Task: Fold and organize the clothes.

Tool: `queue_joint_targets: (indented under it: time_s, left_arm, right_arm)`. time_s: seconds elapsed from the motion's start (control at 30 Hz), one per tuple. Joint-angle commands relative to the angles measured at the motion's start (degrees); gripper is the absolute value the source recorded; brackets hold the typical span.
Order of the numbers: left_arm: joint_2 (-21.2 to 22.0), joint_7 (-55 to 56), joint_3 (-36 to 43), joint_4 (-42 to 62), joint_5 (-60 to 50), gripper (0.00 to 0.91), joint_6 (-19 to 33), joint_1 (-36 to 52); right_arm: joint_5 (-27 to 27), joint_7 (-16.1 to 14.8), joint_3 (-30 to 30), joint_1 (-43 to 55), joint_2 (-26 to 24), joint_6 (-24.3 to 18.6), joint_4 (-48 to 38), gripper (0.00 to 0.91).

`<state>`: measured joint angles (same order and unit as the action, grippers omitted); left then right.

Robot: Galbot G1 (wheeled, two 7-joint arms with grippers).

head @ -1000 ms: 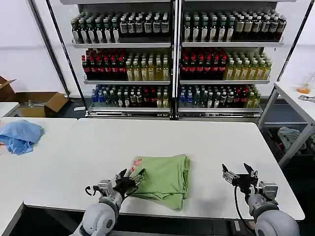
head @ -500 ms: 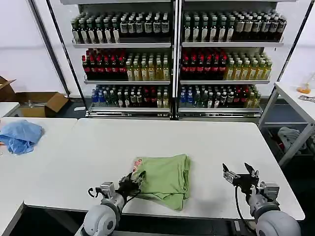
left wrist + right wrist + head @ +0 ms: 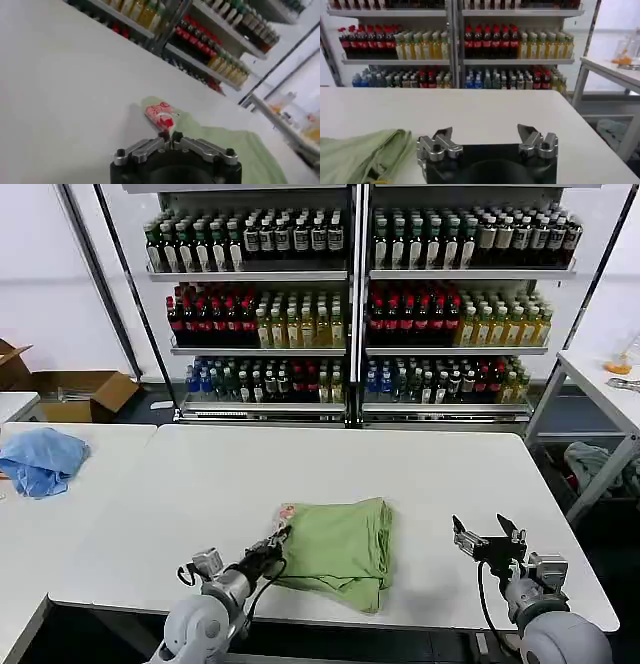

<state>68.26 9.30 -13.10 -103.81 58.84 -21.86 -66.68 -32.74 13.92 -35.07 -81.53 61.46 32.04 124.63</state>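
Closed since before, left pincer point(image 3: 279, 536) touches folded green shirt point(image 3: 340, 549).

shirt point(image 3: 338, 549) on table point(image 3: 400, 474), near front edge | left end effector point(image 3: 273, 546) at its left edge | right end effector point(image 3: 489, 536) well right

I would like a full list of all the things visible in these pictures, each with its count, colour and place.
Shirt: one, light green with a red-and-white print, folded, near front edge of the main table.
Main table: one, white, centre.
Cloth: one, light blue, crumpled on the side table.
Side table: one, white, robot's left.
Shelves: two units, full of bottles in dark, red, yellow and green, behind the table.
Cardboard boxes: brown, count unclear, floor at far left.
Left gripper: one, dark, shut at the shirt's printed edge.
Right gripper: one, dark, open, over the table to the right of the shirt.
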Motion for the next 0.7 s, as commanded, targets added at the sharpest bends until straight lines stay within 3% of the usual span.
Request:
queue_joint_targets:
  time_s: [0.03,0.17,0.3,0.57,0.7]
  left_arm:
    - [0.2,-0.7,-4.9,-0.9,16.0,0.02,-0.1,-0.4]
    - [-1.0,-0.5,-9.2,-1.0,18.2,0.02,-0.9,-0.3]
    - [-4.6,-0.4,-18.5,-1.1,18.4,0.02,-1.1,-0.1]
    - [-19.5,-3.8,-37.6,-3.0,15.1,0.02,-7.8,3.1]
    - [-25.9,-7.3,-37.6,-4.9,10.9,0.02,-10.4,5.1]
  right_arm:
    - [-0.1,0.0,-0.1,0.0,0.0,0.0,0.0,0.907]
    - [-0.3,0.1,-0.4,0.1,-0.2,0.0,-0.1,0.907]
    - [-0.7,0.0,-0.7,0.4,-0.3,0.0,-0.2,0.907]
    - [-1.5,0.0,-0.4,2.7,-0.3,0.0,-0.6,0.907]
    - [-1.5,-0.1,-0.2,2.8,-0.1,-0.1,-0.3,0.907]
